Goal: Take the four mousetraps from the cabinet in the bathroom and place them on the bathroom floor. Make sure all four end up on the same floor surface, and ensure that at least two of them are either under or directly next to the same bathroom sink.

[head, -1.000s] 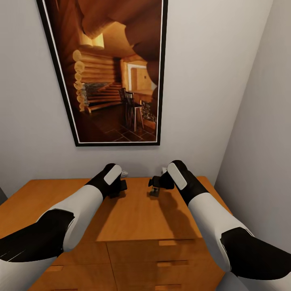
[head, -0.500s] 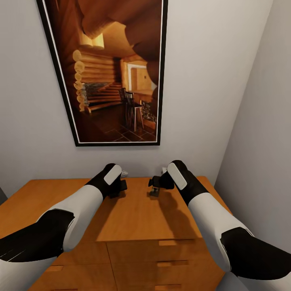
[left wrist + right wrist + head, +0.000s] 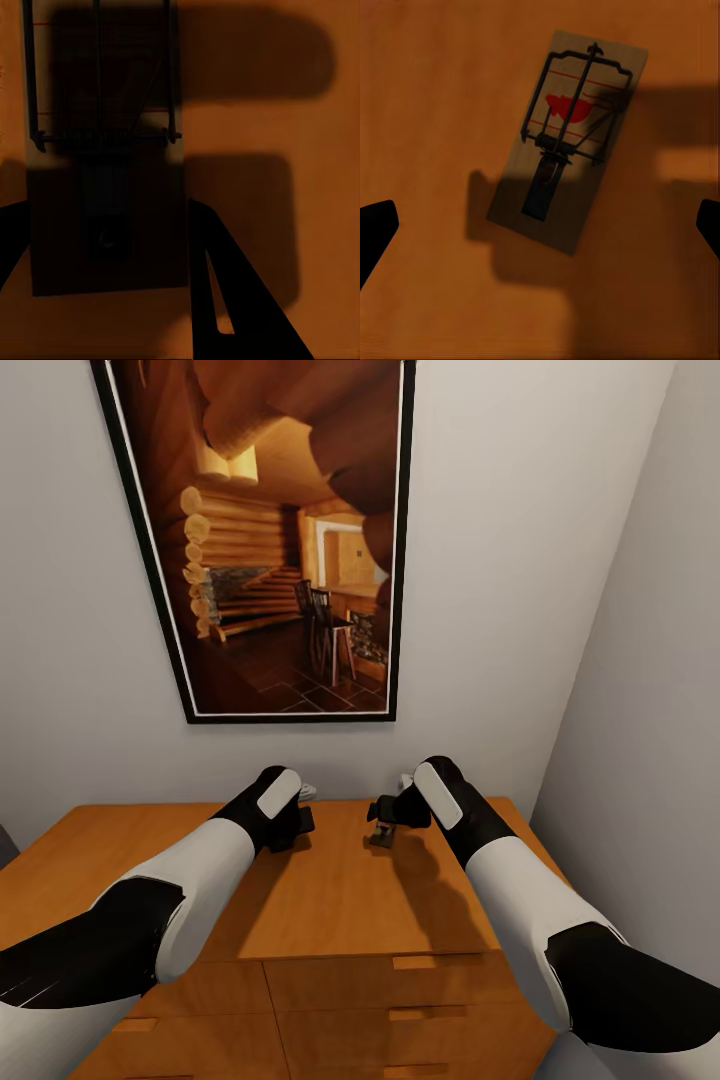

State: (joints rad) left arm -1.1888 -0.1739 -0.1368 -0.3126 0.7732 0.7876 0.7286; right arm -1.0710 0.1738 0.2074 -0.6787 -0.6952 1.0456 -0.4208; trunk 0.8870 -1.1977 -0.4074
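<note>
Both arms reach forward over the flat top of the orange-brown cabinet [image 3: 330, 900], which stands against a pale wall under a large framed picture [image 3: 275, 540] of a log-cabin room. The cabinet's plain drawer fronts show below the arms in the head view.

In the left wrist view, a mousetrap [image 3: 105, 161] lies flat on the cabinet's surface directly under the left pincer [image 3: 105, 277]. Its wooden board sits in deep shadow, and the wire bar and coiled spring cross it. The two dark fingers [image 3: 225, 292] stand apart on either side of the board's near end, one against each side edge. The left pincer is closed on the board and holds it.

In the right wrist view, a second mousetrap [image 3: 568, 139] lies flat on the surface, turned at an angle to the pincer's line, with red markings under its wire frame. It is between the fingers of the right pincer [image 3: 540, 225] but nearer the far side, clear of both. The tips [image 3: 375, 225] stand wide apart at the edges of that view, so this pincer is released and empty.

In the head view, the left pincer [image 3: 290, 825] and the right pincer [image 3: 385, 825] hang close over the back part of the top, near the wall. Something small and pale [image 3: 307, 791] shows just behind the left wrist, too hidden to identify.
</note>
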